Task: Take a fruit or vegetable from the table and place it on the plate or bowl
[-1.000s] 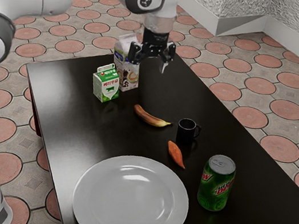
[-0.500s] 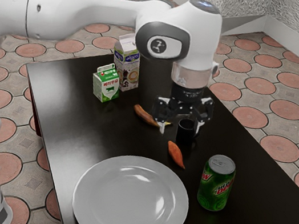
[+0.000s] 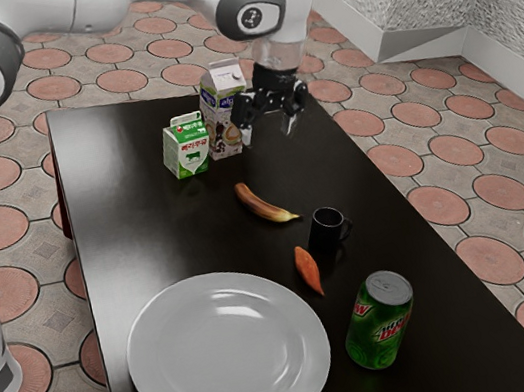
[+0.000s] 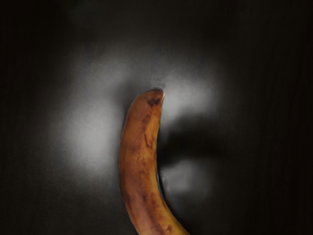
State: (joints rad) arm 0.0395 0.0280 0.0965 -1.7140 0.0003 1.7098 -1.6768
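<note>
Moved since half a second ago: my gripper was down at the yellow tip of the banana, close to the black mug. It now hangs by the cartons at the far end of the table.
Gripper state: fingers spread apart, gripping nothing.
Gripper's neighbours: the brown-and-white carton is just beside it toward the exterior view's left, and the green milk carton stands beyond that.
Banana: lies flat on the dark tabletop where it lay before, between the cartons and the mug, well apart from my fingers. The wrist view shows its brown, spotted skin curving across the tabletop.
Carrot: unmoved, on the table just beside the mug and near the rim of the plate.
Plate: unmoved at the near end, with both banana and carrot lying outside it.
Green soda can: upright, unmoved, toward the exterior view's right of the plate.
</note>
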